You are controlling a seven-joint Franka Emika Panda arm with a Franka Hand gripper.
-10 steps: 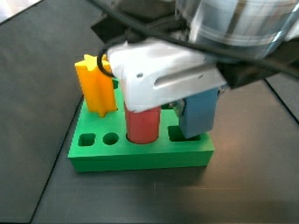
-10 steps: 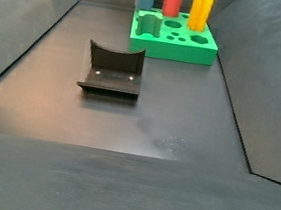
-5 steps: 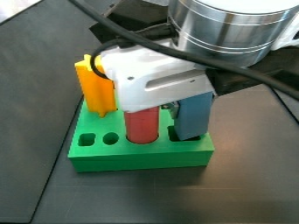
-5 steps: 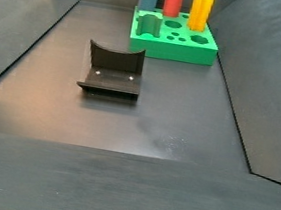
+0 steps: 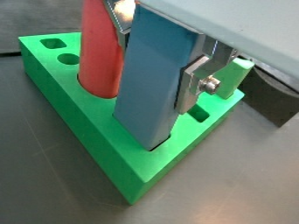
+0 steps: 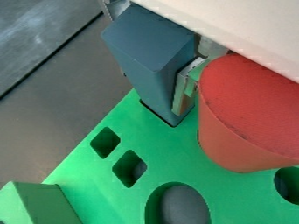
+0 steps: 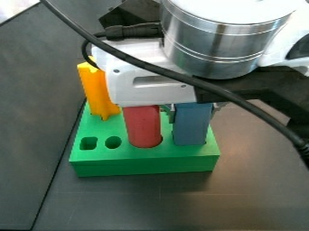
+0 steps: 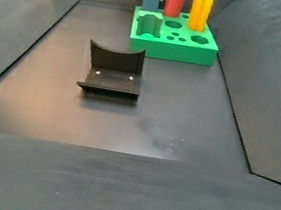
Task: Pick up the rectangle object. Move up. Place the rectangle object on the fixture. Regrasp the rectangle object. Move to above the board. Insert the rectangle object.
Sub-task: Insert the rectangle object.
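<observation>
Pincer (image 5: 176,74) points down at a tilt, clamped on rectangle object (image 5: 152,79), over board (image 5: 105,140).

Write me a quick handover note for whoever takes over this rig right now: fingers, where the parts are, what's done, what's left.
Gripper: over the board, fingers shut on the rectangle object.
Rectangle object: upright, lower end already in its slot in the board, beside the red cylinder.
Fixture: empty, out on the floor, apart from the board.
Done: pick, fixture regrasp and move above the board, judging by the layout.
Left: seat the block fully if needed, open the fingers, lift clear.
</observation>
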